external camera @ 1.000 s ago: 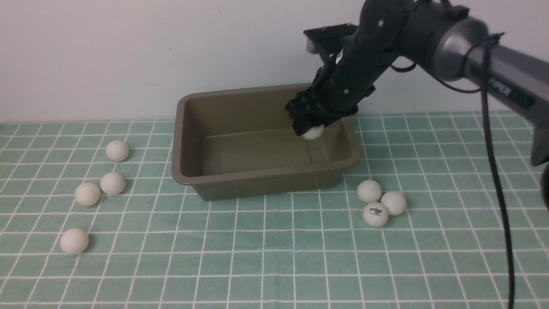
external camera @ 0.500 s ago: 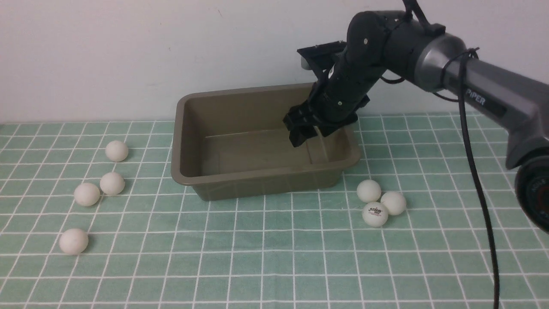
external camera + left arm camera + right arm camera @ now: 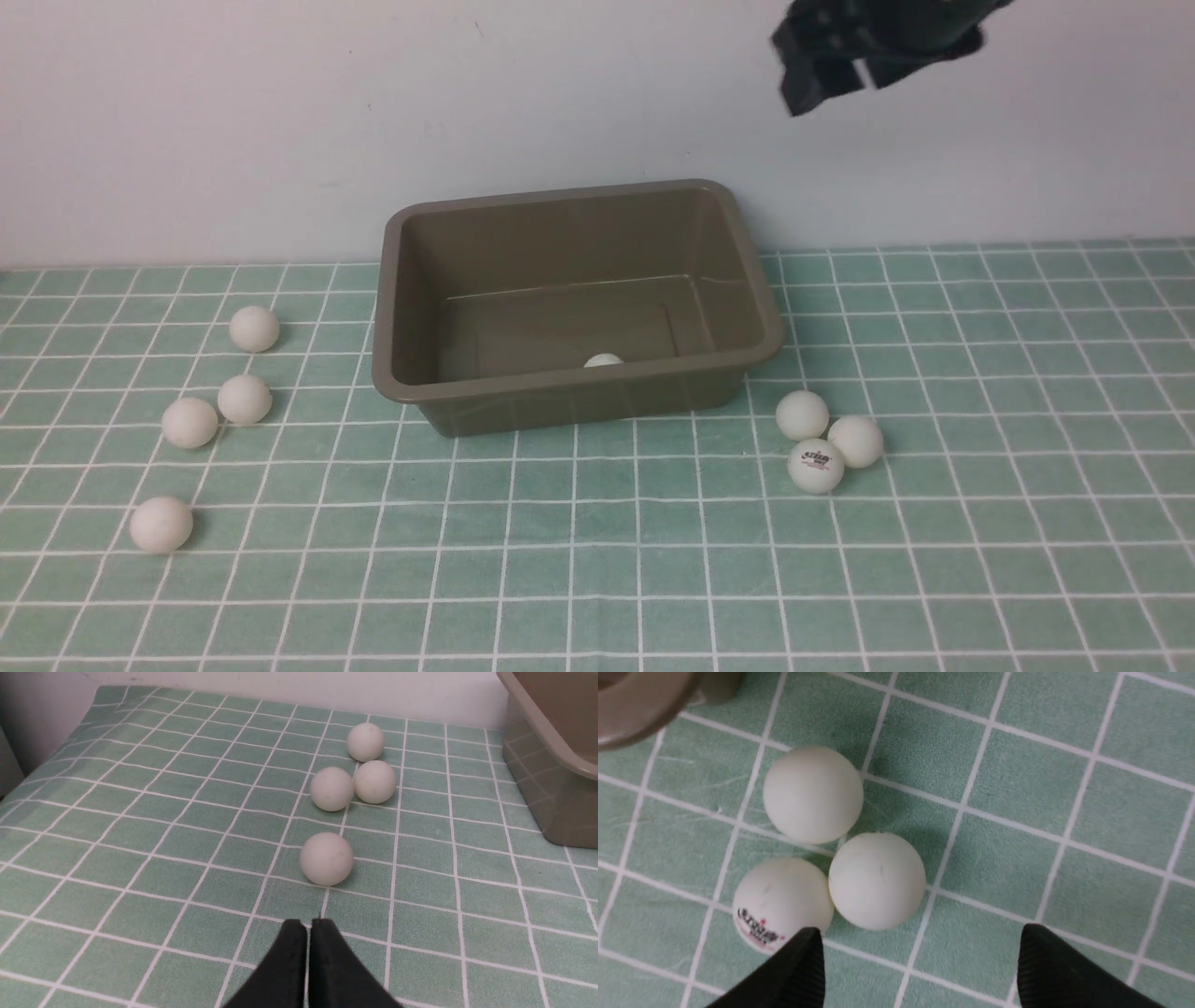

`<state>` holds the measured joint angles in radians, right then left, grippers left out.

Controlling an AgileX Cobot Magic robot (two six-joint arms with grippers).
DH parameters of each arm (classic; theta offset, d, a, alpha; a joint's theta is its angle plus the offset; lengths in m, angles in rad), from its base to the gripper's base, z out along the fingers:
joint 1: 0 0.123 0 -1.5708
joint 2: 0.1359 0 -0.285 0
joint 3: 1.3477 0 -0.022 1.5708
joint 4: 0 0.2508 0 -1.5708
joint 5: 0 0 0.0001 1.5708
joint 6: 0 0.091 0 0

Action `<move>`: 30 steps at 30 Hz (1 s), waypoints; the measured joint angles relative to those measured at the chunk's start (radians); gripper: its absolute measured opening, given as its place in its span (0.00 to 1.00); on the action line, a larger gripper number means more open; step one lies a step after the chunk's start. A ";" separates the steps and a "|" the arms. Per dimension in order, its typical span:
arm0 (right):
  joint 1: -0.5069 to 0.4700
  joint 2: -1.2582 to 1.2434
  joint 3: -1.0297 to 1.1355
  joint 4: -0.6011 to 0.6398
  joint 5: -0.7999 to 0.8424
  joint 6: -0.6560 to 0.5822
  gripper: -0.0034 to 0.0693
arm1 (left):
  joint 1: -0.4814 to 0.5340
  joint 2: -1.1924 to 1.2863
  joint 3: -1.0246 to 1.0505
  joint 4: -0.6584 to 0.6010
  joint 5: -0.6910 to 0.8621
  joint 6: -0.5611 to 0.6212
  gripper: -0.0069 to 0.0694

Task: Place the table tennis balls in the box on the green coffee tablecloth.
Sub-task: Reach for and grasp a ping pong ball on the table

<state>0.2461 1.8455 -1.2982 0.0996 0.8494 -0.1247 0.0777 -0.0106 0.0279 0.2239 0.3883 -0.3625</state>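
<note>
**Front view, with both wrist views.** Eight table tennis balls, one box [image 3: 569,406] and one green coffee tablecloth [image 3: 597,569] were counted.

- **Ball in the box:** One boxed ball [image 3: 604,360] lay inside the box at the six o'clock edge of its floor, against the near wall. Only its top showed above the rim.
- **Balls at eight to nine o'clock of the box:** Four balls lay on the cloth. A rear ball [image 3: 254,329] lay farthest back. A middle ball [image 3: 245,399] lay just beside its neighbour [image 3: 189,422]. A lone ball [image 3: 161,525] lay nearest the camera.
- **Balls at four o'clock of the box:** Three balls formed a touching cluster of two plain balls [image 3: 803,415] [image 3: 856,441] and one logo ball [image 3: 816,466].

**Materials and shapes.**
- All the balls were matte white spheres. The logo ball carried a small red-and-dark print.
- The box was smooth olive-brown plastic, rectangular, with rounded corners, a rolled rim and sloping walls.
- The cloth lay flat. It was finely textured teal-green, ruled into small squares by thin white lines.
- A plain pale wall [image 3: 280,112] stood behind.

**End effectors.**
- The left end effector [image 3: 308,924] showed two black tapered fingers pressed together and holding nothing. It was low over the cloth near the lone ball.
- The right end effector [image 3: 922,931] showed two black ribbed fingers standing wide apart and empty, above the three-ball cluster. In the front view it was a dark shape high at one o'clock of the box.
</note>
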 joint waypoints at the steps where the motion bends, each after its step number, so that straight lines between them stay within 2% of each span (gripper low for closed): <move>1: 0.000 0.013 0.000 0.010 -0.011 -0.004 0.73 | 0.000 0.000 0.000 0.000 0.000 0.000 0.09; 10: 0.000 0.082 0.000 0.115 -0.073 -0.096 0.70 | 0.000 0.000 0.000 0.000 0.001 0.000 0.09; 25: 0.000 0.143 0.000 0.118 -0.100 -0.115 0.67 | 0.000 0.000 0.000 0.000 0.001 0.000 0.09; 30: 0.000 0.144 0.000 0.118 -0.101 -0.118 0.59 | 0.000 0.000 0.000 0.000 0.001 0.000 0.09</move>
<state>0.2461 1.9897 -1.2979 0.2172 0.7483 -0.2426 0.0777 -0.0106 0.0279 0.2239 0.3892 -0.3625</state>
